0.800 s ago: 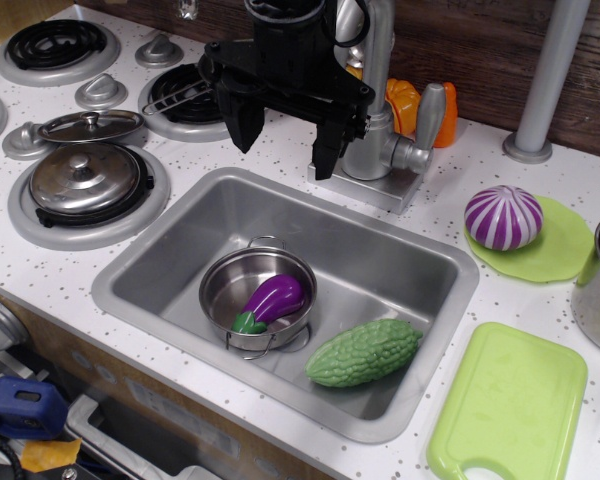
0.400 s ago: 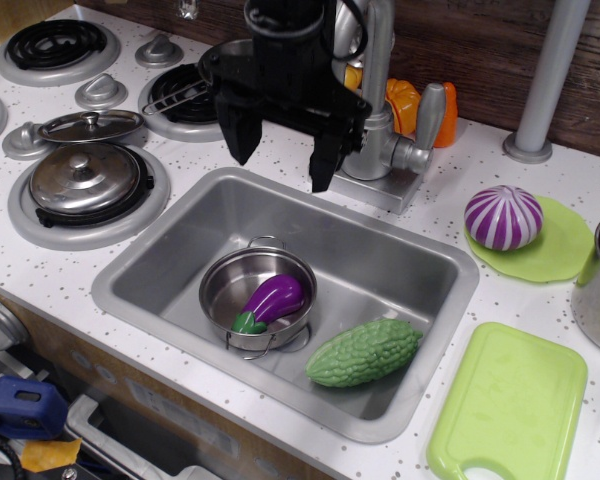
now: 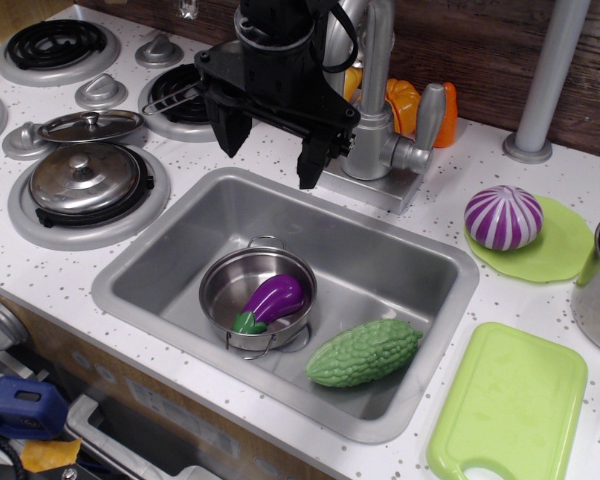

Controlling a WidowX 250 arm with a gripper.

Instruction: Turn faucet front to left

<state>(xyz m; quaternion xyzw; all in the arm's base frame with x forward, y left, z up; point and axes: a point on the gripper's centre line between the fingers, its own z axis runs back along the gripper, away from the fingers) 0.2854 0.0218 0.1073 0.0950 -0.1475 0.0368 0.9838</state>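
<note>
Gripper (image 3: 272, 140) has shifted left and slightly up over the last two frames; fingers spread wide, nothing held between them. Right finger tip (image 3: 308, 170) now sits over the sink's back rim (image 3: 280, 182), farther from the faucet (image 3: 378, 110) body than it was 0.8 s ago.

Faucet stands on its square base plate behind the sink, lever (image 3: 427, 122) sticking out to the camera's right. Spout arches up behind the gripper body and runs out of frame, so spout heading can't be read from this view. Body and lever look unmoved across frames.

Judgement: the leftward sweep is probably pushing the spout with the gripper body or wrist, but contact is hidden. If so, turn is underway; can't confirm completion.

Sink contents (pot (image 3: 257, 295) with eggplant (image 3: 274, 299), bitter gourd (image 3: 364, 353)) unchanged.
</note>
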